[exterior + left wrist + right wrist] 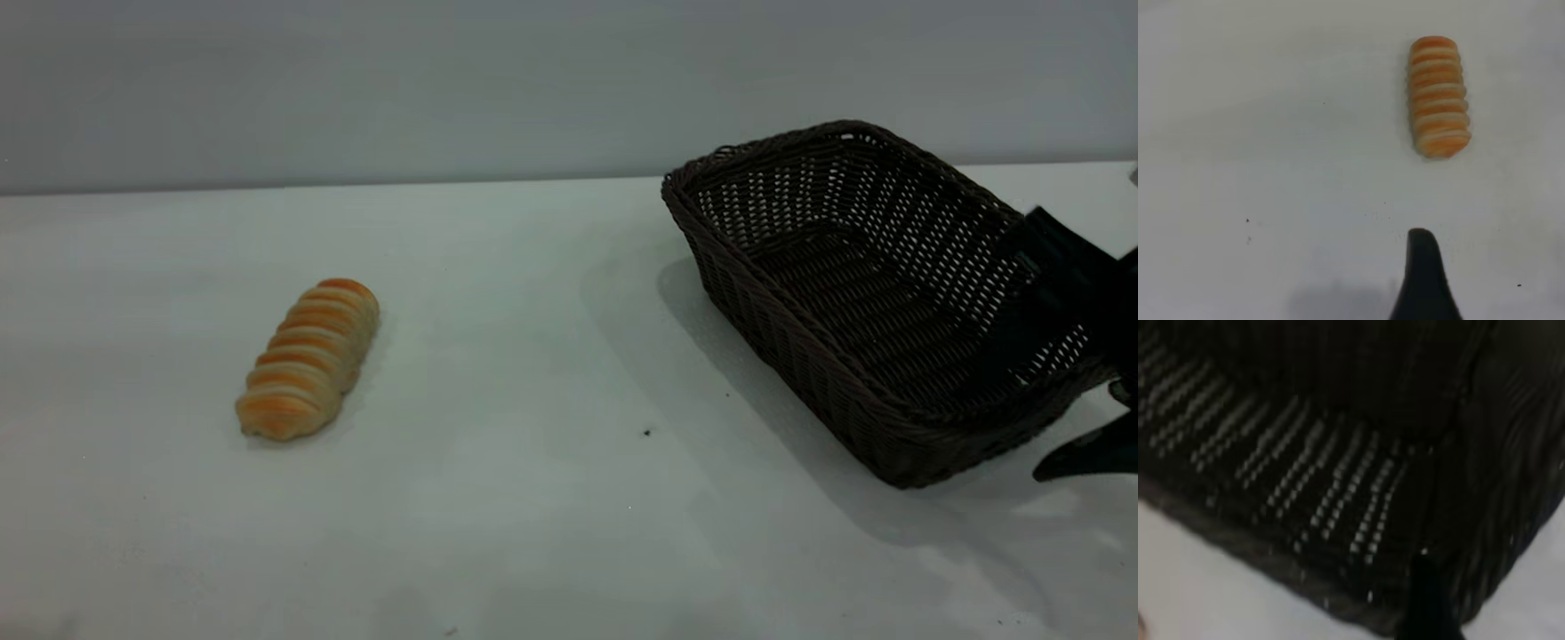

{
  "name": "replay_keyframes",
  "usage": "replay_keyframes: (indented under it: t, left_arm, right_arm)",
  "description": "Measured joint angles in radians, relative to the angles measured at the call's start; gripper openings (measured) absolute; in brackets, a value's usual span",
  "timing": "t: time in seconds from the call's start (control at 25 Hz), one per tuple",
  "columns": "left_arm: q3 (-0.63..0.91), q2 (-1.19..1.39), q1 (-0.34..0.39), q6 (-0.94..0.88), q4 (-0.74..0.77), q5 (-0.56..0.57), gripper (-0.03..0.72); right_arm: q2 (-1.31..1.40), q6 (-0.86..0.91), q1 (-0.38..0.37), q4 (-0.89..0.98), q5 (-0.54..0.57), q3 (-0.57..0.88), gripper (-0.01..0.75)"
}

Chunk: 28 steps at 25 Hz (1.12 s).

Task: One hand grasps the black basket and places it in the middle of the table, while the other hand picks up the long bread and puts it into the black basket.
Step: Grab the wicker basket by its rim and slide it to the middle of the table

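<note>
The black basket (765, 320) is at the table's right side, resting flat on the table (533, 356). My right gripper (1058, 391) is open at the basket's right wall, one finger inside and one outside. The right wrist view shows the basket's weave (1338, 487) close up, with one fingertip (1425, 593) against it. The long bread (308, 357) lies alone at the left of the table. In the left wrist view the bread (1438, 97) lies ahead of my left gripper (1471, 293), well apart from it. Only one of its fingers (1423, 280) shows. The left gripper is open, empty and above the table.
A plain grey wall (356, 89) runs behind the table's far edge. A few small dark specks (646, 433) lie on the tabletop between bread and basket. The left arm is out of the exterior view.
</note>
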Motion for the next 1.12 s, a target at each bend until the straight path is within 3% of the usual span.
replay_keyframes:
  t: [0.6,0.72,0.88,1.12]
  left_arm:
    - [0.0,0.0,0.0,0.0,0.0,-0.011,0.568]
    - [0.0,0.0,0.0,0.0,0.0,-0.013,0.568]
    - [0.0,0.0,0.0,0.0,-0.001,-0.015,0.568]
    - [0.0,0.0,0.0,0.0,-0.001,-0.015,0.568]
  right_arm:
    - [0.157,-0.073,0.0,0.202,-0.163,-0.066,0.467]
    - [0.211,-0.073,0.0,0.214,-0.164,-0.104,0.378]
    - [0.219,-0.074,0.0,0.228,-0.153,-0.116,0.113]
    - [0.216,-0.145,-0.007,0.214,-0.108,-0.141,0.091]
